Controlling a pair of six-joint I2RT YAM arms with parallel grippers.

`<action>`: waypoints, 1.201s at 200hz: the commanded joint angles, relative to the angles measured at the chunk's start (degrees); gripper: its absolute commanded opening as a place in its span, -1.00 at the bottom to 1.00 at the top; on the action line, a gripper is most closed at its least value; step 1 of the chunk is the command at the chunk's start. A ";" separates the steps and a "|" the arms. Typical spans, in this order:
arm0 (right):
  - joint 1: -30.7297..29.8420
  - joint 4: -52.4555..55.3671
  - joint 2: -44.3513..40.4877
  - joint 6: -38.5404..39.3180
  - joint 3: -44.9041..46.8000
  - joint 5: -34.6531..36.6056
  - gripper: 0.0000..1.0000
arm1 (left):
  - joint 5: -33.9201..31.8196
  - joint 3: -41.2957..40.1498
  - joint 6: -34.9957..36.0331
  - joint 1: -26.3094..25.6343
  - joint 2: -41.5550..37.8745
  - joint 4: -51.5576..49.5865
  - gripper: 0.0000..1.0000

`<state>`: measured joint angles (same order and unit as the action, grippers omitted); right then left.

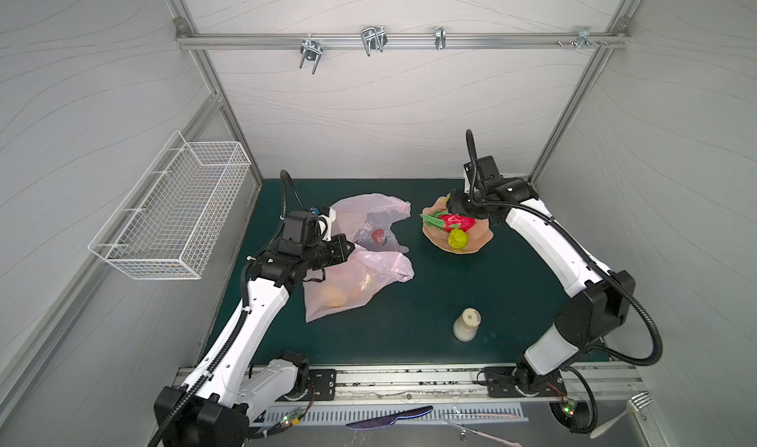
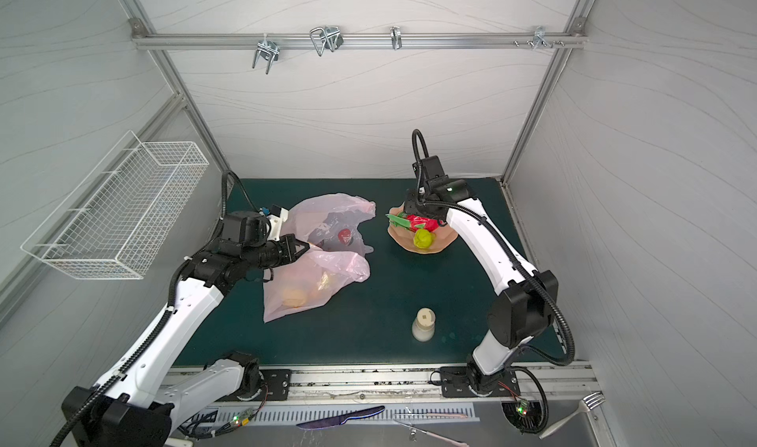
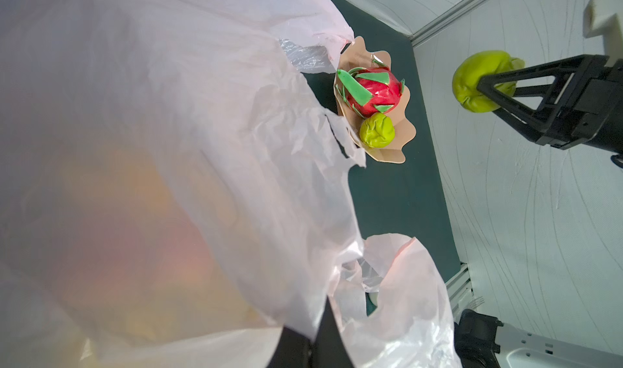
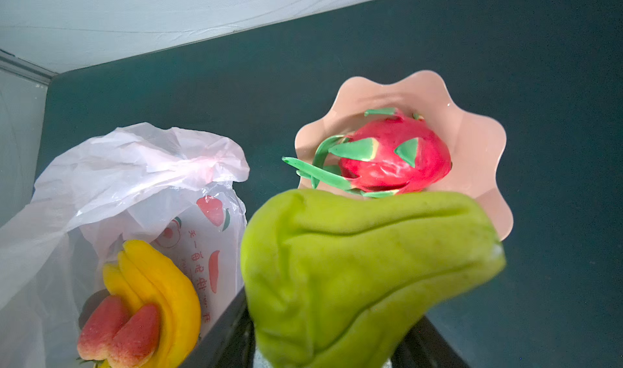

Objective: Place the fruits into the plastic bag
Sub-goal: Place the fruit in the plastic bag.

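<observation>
The thin, crinkly, see-through pale-pink plastic bag lies on the dark green tabletop. The left claw is clenched on the bag's edge, so the bag sits right at this claw and spreads out under and beside it. The bag's mouth is open toward the right claw. Inside the bag, a bunch of shiny yellow toy bananas and two red toy strawberries lie close together, touching. In both top views more fruit shows through the plastic as soft orange blobs; I cannot tell which ones.

The right claw is grasping a squashy green toy pear and holds it up in the air. Under this claw sits a wavy-edged peach plate. On the plate lie a red toy dragon fruit with green leaves and a second green pear, touching each other. Bare tabletop lies between the plate and the bag.

A small cream bottle stands upright, well apart from both claws. A white wire basket hangs on the wall beside the left claw's arm.
</observation>
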<state>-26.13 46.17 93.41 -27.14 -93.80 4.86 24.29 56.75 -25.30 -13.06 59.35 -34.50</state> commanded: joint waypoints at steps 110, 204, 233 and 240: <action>-8.97 -24.23 11.23 -19.83 6.52 -35.33 0.15 | 0.14 2.53 0.34 0.31 -0.10 0.88 -1.00; -13.27 -34.92 11.85 -29.11 17.40 -40.46 0.12 | 0.10 5.21 -0.19 0.31 2.27 3.53 -1.00; -13.27 -34.81 13.42 -29.17 15.14 -41.04 0.11 | 0.58 5.07 -0.28 0.31 2.52 3.80 -1.00; -13.38 -35.06 14.11 -29.43 14.57 -41.29 0.12 | 0.54 5.04 -0.20 0.29 2.44 3.78 -1.00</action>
<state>-39.35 13.72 105.43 -54.65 -76.75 -34.85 24.27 59.33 -25.47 -13.06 61.67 -33.63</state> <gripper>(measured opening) 0.560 0.048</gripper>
